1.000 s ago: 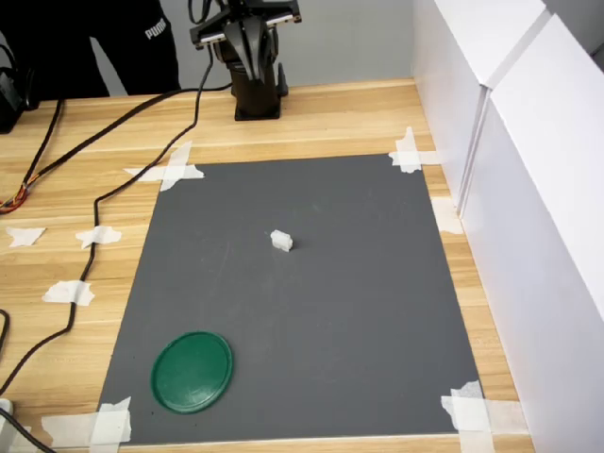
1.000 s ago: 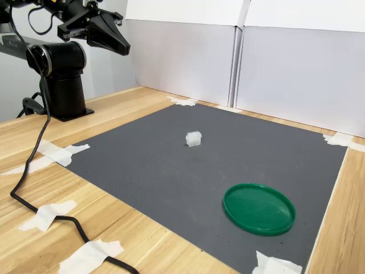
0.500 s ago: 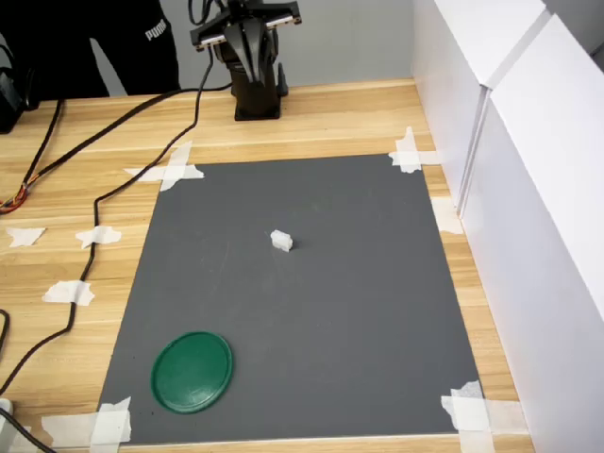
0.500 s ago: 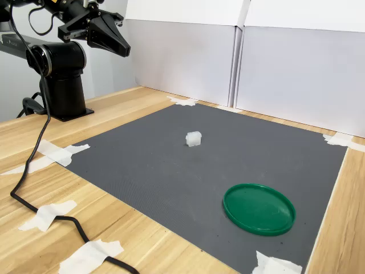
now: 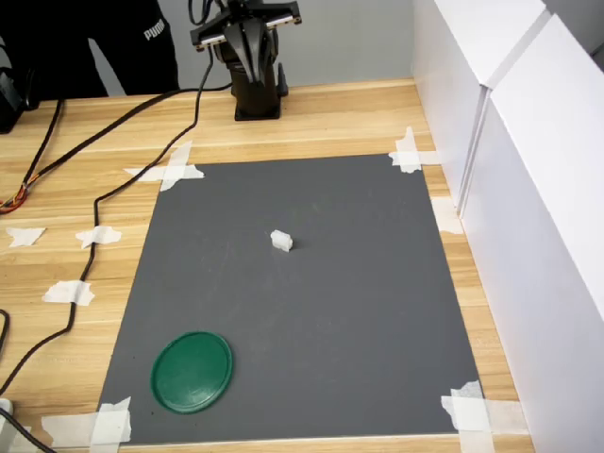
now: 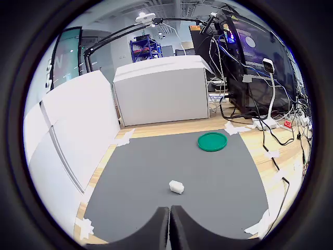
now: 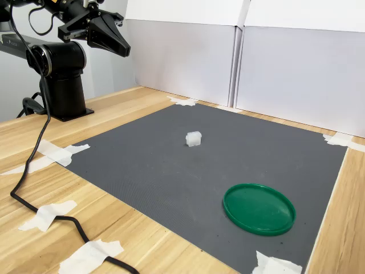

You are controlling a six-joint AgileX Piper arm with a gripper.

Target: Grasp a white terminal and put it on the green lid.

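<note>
Grey matting (image 5: 330, 311) is carrying the white terminal (image 5: 281, 241) mid-sheet; the gripper (image 6: 169, 221), fingers together (nothing held), should be opening before descending squarely over it.

Wooden worktop (image 7: 142, 103), light grain, carrying a dark grey mat (image 7: 171, 171) fixed at its corners with white tape pieces (image 7: 63, 153).

White terminal (image 7: 194, 138): small block, resting on the mat near its middle, nothing touching it.

Green lid (image 7: 259, 208): flat round disc with raised rim, lying on the mat toward the second exterior view's lower right, well apart from the terminal.

Black arm base (image 7: 60, 74): standing on the worktop at the second exterior view's upper left, off the mat.

Hand (image 7: 117, 44): black, raised high above the worktop, fingers drawn together to a point, holding nothing.

Black cable (image 7: 34, 154): trailing across the worktop.

White panels (image 7: 274, 68): upright behind the mat.
</note>
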